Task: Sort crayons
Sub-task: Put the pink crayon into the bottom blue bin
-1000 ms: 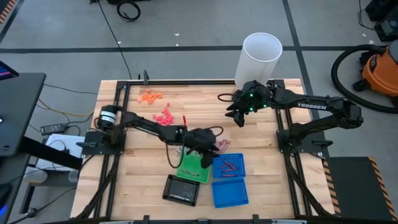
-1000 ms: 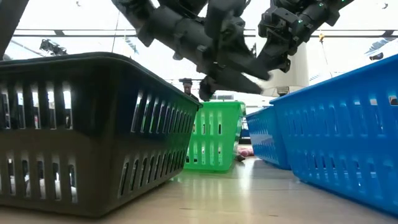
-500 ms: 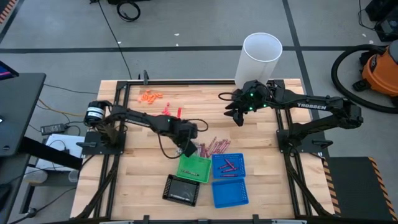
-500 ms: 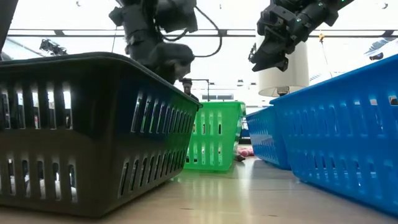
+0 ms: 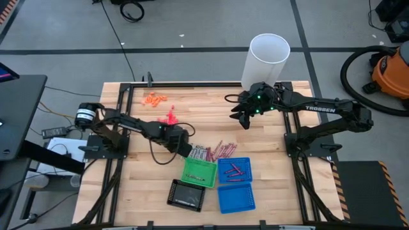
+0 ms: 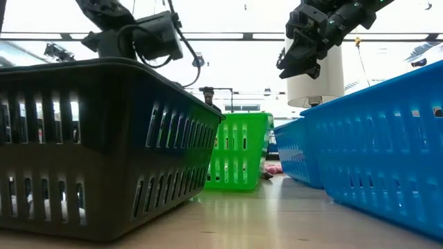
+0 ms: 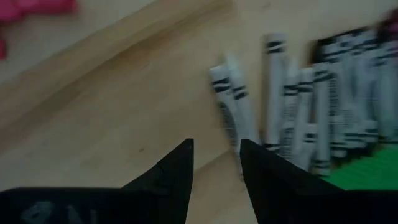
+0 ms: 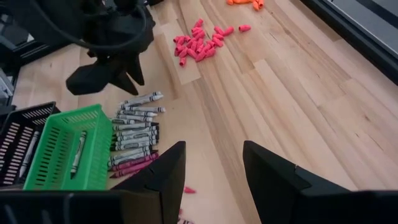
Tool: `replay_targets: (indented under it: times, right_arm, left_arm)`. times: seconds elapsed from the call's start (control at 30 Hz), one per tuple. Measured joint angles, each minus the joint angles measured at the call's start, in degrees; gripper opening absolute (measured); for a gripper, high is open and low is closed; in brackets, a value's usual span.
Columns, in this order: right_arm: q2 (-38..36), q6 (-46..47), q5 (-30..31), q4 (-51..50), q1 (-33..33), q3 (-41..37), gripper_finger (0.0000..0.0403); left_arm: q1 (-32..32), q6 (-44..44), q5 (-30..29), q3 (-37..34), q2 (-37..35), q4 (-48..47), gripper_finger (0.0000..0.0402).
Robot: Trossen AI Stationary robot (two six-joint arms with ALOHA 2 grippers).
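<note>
Crayons (image 5: 214,151) lie in one loose heap on the tabletop (image 5: 268,140), just beyond the left gripper (image 5: 182,144) in the high view, grey ones nearer it and maroon ones farther; you cannot count them exactly from up here. You also see four small trays: one green tray (image 5: 199,171), one black tray (image 5: 186,194) and two blue trays (image 5: 234,183), the farther blue one holding a few maroon crayons. The right gripper (image 5: 244,119) hovers well apart from the heap.

From the low view, you get the right arm raised and the left gripper low over the tabletop, with no crayon between either gripper's fingers.

Your left wrist view shows its fingers (image 7: 176,171) parted a little and empty, about nine grey crayons right ahead of the tips.

Your right wrist view shows its fingers (image 8: 163,174) spread and empty, one crayon in the green tray, one in the black.
</note>
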Motion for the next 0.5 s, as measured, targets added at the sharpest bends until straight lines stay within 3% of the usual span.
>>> replay_targets:
  times: [0.23, 0.5]
  right_arm:
    - [0.00, 0.02, 0.22, 0.69, 0.00, 0.00, 0.0169]
    - [0.91, -2.32, 0.66, -5.04, 0.10, 0.00, 0.0169]
  left_arm:
    - [0.37, 7.48, -4.60, 6.63, 2.68, 2.65, 0.0141]
    - [1.89, 19.06, -4.74, 19.35, 13.66, 2.34, 0.0141]
